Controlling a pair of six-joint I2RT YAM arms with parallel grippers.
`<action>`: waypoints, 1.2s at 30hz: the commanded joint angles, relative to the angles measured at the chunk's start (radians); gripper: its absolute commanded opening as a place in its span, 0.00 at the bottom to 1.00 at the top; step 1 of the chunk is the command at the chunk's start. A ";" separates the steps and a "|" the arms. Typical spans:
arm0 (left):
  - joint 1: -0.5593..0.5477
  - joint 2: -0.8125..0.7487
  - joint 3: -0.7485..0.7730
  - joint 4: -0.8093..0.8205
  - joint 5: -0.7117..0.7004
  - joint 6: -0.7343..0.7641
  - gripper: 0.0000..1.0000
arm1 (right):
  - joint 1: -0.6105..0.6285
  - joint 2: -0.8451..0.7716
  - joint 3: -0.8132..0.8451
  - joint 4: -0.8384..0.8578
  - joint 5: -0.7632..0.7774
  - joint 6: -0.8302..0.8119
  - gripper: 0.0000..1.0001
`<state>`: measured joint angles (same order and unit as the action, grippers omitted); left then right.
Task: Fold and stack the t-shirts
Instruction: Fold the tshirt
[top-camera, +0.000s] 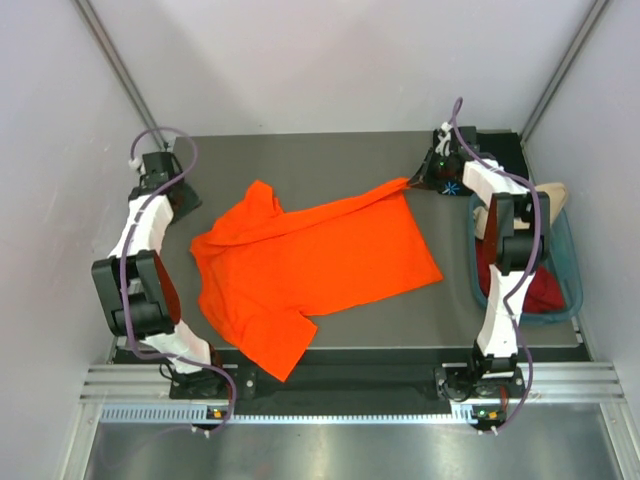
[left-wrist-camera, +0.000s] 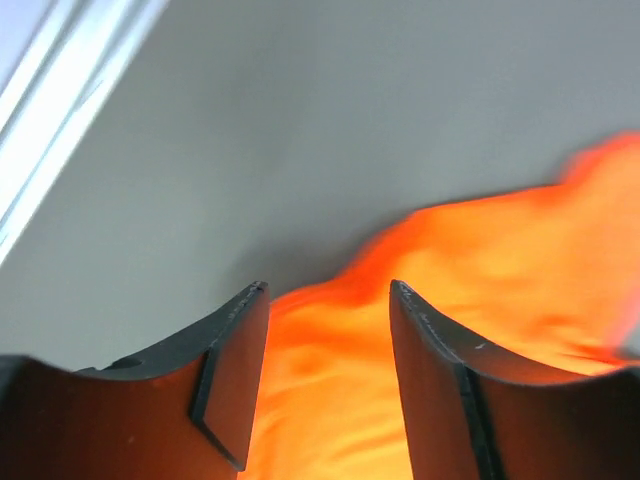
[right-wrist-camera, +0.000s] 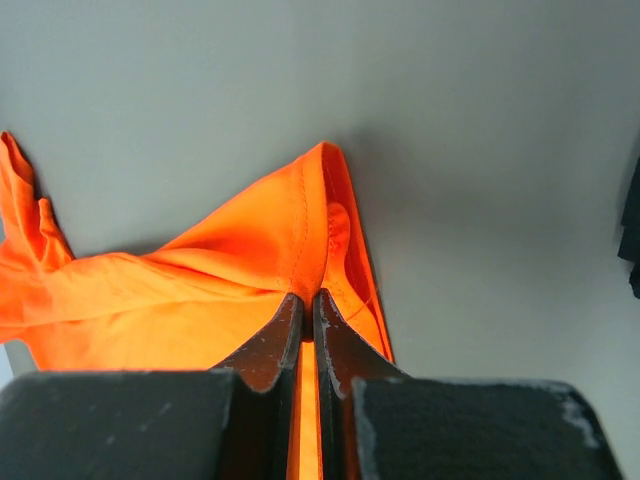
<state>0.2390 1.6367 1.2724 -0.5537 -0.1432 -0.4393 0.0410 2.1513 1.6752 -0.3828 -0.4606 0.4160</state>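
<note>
The bright orange t-shirt lies spread over the grey table, with one sleeve hanging near the front edge. My right gripper is shut on its far right corner, and that corner is pulled out towards the back right. My left gripper stands open at the back left, a little left of the shirt's upper sleeve. Blurred orange cloth shows beyond its fingers, with nothing between them. A black t-shirt with a light-blue star lies just beside the right gripper.
A teal tub stands at the right edge of the table. It holds a dark red t-shirt, and a beige one hangs over its far end. Grey walls close in the table on three sides.
</note>
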 joint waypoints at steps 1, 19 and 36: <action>-0.081 0.003 0.055 0.240 0.094 0.065 0.58 | -0.007 -0.079 0.017 0.030 0.004 -0.028 0.00; -0.162 0.494 0.401 0.138 0.545 0.271 0.58 | -0.007 -0.053 0.078 0.010 -0.007 -0.017 0.00; -0.168 0.560 0.482 0.069 0.383 0.323 0.09 | -0.007 0.034 0.171 0.021 -0.015 0.012 0.00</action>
<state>0.0685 2.1990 1.6970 -0.4908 0.2775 -0.1360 0.0410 2.1548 1.7588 -0.4088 -0.4725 0.4156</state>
